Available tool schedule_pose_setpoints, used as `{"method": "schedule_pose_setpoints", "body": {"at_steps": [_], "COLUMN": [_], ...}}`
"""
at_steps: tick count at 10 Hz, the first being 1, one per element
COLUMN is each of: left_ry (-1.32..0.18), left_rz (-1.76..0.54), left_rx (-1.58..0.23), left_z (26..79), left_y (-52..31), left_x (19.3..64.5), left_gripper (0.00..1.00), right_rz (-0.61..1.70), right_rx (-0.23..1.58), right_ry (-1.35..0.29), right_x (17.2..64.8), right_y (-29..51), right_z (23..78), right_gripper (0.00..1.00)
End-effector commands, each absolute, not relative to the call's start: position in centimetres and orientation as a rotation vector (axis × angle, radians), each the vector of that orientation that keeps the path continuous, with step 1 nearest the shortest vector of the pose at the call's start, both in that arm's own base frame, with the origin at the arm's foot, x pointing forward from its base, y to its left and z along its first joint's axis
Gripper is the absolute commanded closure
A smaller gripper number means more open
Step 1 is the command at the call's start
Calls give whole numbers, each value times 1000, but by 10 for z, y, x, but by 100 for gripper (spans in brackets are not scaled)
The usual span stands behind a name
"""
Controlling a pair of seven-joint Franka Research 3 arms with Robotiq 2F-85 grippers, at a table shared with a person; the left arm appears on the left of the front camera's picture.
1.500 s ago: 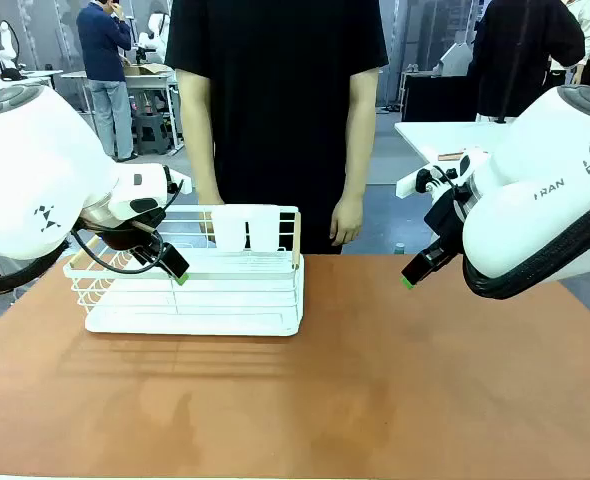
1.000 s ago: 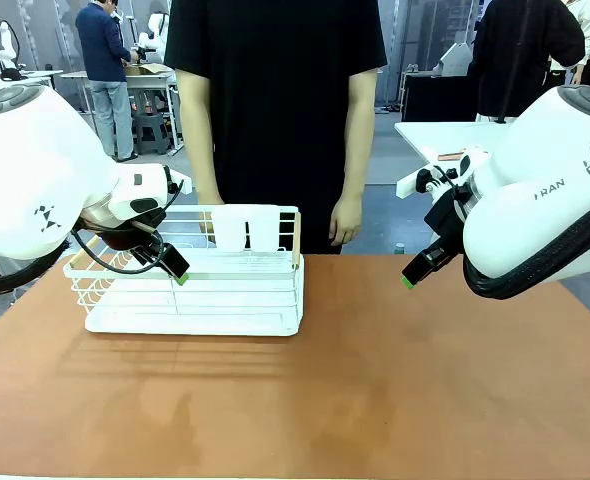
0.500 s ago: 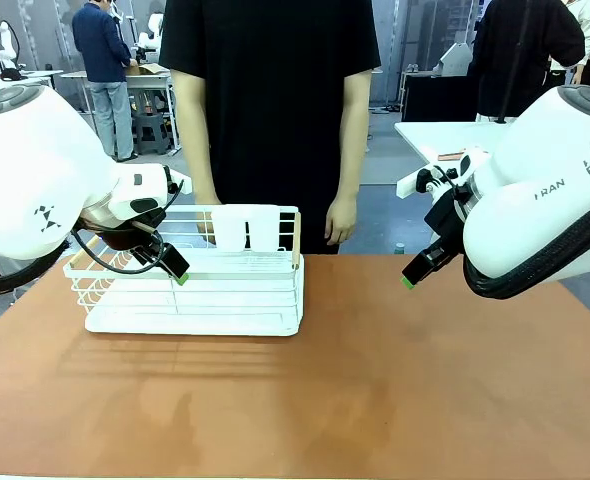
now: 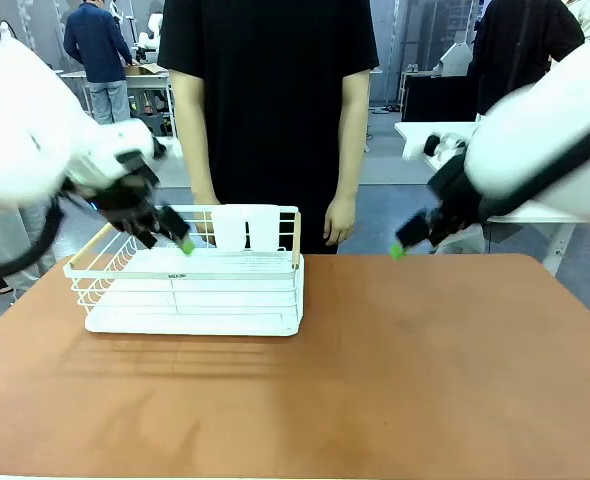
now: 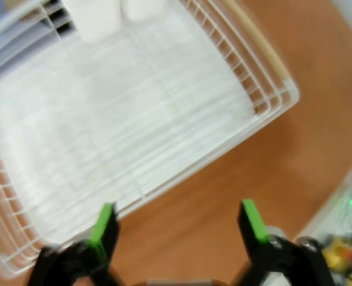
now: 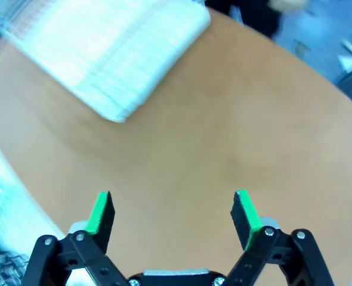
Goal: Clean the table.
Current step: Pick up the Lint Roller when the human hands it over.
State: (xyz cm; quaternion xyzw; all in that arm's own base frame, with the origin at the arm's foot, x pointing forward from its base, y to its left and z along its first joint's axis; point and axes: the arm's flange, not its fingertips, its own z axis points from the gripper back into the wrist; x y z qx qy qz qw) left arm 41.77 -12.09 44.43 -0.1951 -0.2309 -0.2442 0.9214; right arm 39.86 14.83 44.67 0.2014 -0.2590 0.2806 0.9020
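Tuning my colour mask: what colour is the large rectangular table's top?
Matte reddish-brown, terracotta, on the large rectangular table; front view shows it best.

No readable text, label, brand, number or sign. White shell of left arm (image 4: 25, 130) and white shell of right arm (image 4: 545, 140) motion-blurred in front view; any lettering on them illegible. Wrist views blurred too: nothing legible on white wire rack (image 4: 190, 290) or on reddish-brown matte table top (image 4: 375, 380).
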Motion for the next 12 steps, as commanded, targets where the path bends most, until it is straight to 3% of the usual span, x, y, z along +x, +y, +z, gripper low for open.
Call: {"method": "schedule_pose_setpoints", "body": {"at_steps": [1,3,4,6,12], "left_ry": [-334,-324,-337,-498,-523], "left_rz": [-304,-256,-167,28,146], "left_rx": [-838,-1016,-1068,-1149,-1149], "left_z": [501,501,499,501,487], "left_y": [10,94,136,218,266], "left_x": [445,434,421,388,365], "left_gripper": [0,0,0,0,0], "right_rz": [453,303,193,56,-49], "right_rx": [908,1200,1243,1281,1304], "right_ry": [-353,-295,-299,-352,-379], "right_x": [423,425,422,401,381], "right_y": [29,-39,-72,-139,-193], "right_z": [491,494,490,478,452], "right_gripper": [0,0,0,0,0]}}
